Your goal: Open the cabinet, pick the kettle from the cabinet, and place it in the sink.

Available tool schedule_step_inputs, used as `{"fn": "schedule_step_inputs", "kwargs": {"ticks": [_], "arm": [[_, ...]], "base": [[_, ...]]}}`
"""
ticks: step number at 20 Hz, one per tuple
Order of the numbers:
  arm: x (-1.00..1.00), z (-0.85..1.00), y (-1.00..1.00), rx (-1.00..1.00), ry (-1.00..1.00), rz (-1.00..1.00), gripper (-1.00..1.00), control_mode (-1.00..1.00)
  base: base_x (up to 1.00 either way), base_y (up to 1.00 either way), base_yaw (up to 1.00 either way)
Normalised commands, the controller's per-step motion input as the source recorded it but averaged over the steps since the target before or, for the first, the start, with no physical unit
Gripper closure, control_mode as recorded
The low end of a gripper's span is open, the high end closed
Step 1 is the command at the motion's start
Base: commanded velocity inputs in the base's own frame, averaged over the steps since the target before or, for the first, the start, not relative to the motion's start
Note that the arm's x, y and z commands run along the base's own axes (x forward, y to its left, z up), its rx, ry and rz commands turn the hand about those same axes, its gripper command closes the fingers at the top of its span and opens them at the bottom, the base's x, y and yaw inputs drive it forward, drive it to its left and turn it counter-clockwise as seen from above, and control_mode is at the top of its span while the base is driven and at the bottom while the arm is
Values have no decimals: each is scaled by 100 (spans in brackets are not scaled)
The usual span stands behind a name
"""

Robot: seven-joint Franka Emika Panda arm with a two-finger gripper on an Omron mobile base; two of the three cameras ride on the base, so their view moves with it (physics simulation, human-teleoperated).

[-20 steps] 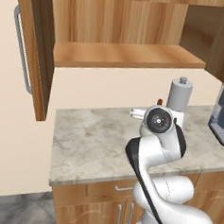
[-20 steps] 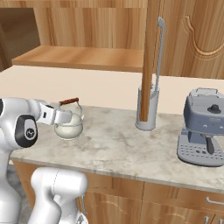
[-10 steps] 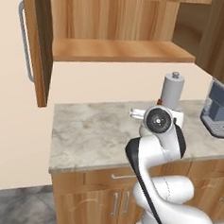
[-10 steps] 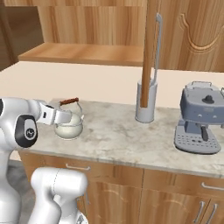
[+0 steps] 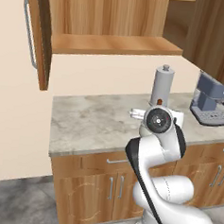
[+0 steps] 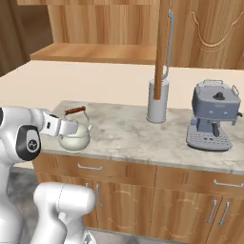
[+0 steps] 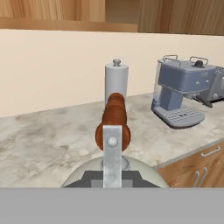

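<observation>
Kettle (image 6: 74,136): out of the cabinet (image 5: 110,24), hanging just above the marble surface (image 6: 128,136) near its left end.
Claw (image 6: 71,127): clenched on the kettle's upright handle, reaching in from the side.
Change: whole view has slid over the last second — base backing away from the surface; canister (image 6: 157,100) and coffee machine (image 6: 212,114) shifted, kettle fixed against the arm.
Meaning: pick done, carry toward the sink under way.
Axis: kettle upright — brown grip bar (image 7: 114,118) level, running away from the hand camera toward the canister.

The base has driven backward, carrying the kettle (image 6: 74,136) along.
</observation>
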Motion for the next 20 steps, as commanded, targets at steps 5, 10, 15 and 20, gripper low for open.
{"fn": "schedule_step_inputs", "kwargs": {"ticks": [5, 10, 15, 20], "arm": [[0, 0, 0, 0, 0, 0, 100, 100], [0, 0, 0, 0, 0, 0, 100, 100], [0, 0, 0, 0, 0, 0, 100, 100], [0, 0, 0, 0, 0, 0, 100, 100]], "base": [[-24, 4, -46], [-9, 7, -67], [-6, 9, -70], [-1, 8, -64]]}}
